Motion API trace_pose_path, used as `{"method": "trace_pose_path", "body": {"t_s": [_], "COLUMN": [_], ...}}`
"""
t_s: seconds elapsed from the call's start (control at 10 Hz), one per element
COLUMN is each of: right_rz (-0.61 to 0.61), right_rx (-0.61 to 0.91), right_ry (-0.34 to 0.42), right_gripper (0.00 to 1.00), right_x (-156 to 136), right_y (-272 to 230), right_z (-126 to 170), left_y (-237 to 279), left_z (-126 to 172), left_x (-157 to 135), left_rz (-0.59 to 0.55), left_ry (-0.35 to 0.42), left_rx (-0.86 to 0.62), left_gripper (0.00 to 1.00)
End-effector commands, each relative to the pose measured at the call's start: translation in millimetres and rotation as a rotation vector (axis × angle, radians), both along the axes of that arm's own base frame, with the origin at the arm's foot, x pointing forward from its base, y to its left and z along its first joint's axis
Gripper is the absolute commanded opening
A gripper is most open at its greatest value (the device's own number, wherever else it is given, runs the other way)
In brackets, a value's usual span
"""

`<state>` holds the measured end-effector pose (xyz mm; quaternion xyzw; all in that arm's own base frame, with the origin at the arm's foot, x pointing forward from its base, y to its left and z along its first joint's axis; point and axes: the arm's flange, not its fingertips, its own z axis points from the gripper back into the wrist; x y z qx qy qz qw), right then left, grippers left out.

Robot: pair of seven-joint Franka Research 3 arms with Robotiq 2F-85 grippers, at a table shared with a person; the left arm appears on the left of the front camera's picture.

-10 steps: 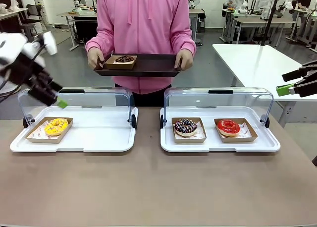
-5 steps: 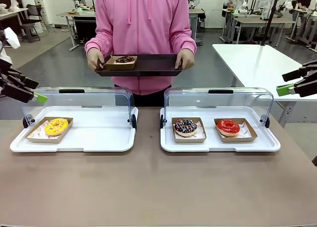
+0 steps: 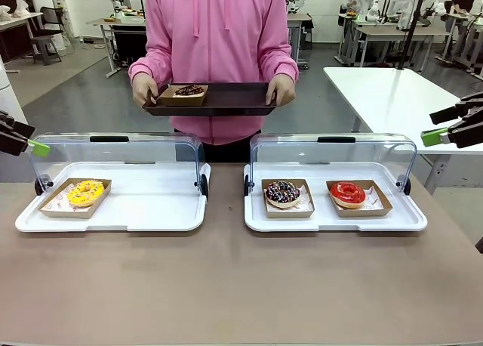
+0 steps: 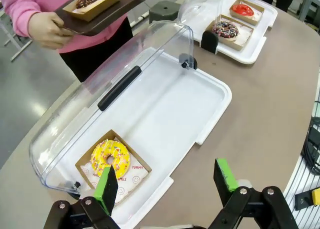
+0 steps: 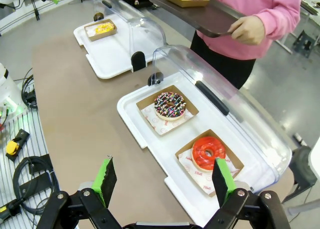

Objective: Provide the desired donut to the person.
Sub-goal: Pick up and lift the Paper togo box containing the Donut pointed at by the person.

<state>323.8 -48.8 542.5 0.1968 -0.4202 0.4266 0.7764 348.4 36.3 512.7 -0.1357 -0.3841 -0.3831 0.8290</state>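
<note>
A chocolate-iced ring donut (image 3: 189,91) in a brown card tray is seen on the dark rectangular serving tray (image 3: 234,101) held by the person in the pink hooded sweatshirt (image 3: 219,44), upper centre. Below, on the matte brown tabletop (image 3: 226,285), two white plastic trays (image 3: 151,210) with clear domed lids hold a yellow sprinkled donut (image 3: 85,192), a chocolate sprinkled donut (image 3: 282,193) and a glossy red donut (image 3: 348,193). "YUMMY" is printed on a paper liner (image 4: 127,181). The left gripper (image 4: 166,181) and the right gripper (image 5: 164,180) are spread apart, empty.

Left gripper (image 3: 33,137) seemingly half off the front view's edge.
</note>
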Motion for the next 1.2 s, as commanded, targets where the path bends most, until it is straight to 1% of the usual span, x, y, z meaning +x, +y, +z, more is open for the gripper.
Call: {"method": "trace_pose_path", "body": {"t_s": [0.0, 0.2, 0.3, 0.4, 0.5, 0.6, 1.1], "right_rz": [0.009, 0.009, 0.009, 0.009, 0.009, 0.009, 0.009], "right_rx": [0.01, 0.01, 0.01, 0.01, 0.01, 0.01, 0.01], "right_ry": [-0.003, -0.003, -0.003, -0.003, -0.003, -0.003, -0.003], "right_gripper": [1.0, 1.0, 1.0, 1.0, 1.0, 1.0, 1.0], "right_x": [2, 2, 2, 2, 2, 2, 2], "right_y": [0, 0, 0, 0, 0, 0, 0], "right_z": [-1, -1, -1, -1, -1, -1, -1], "left_y": [-7, -5, -4, -5, -9, 6, 6], "left_z": [-35, -35, -34, -34, -33, 0, 0], "left_x": [-35, -38, -38, -35, -33, 0, 0], "left_rz": [-0.006, 0.011, 0.036, 0.034, -0.02, 0.027, 0.027], "left_ry": [-0.019, -0.041, -0.038, -0.035, -0.037, -0.009, -0.009], "left_rx": [-0.037, -0.031, -0.022, -0.019, 0.003, -0.025, -0.025], "left_gripper": [1.0, 1.0, 1.0, 1.0, 1.0, 1.0, 1.0]}}
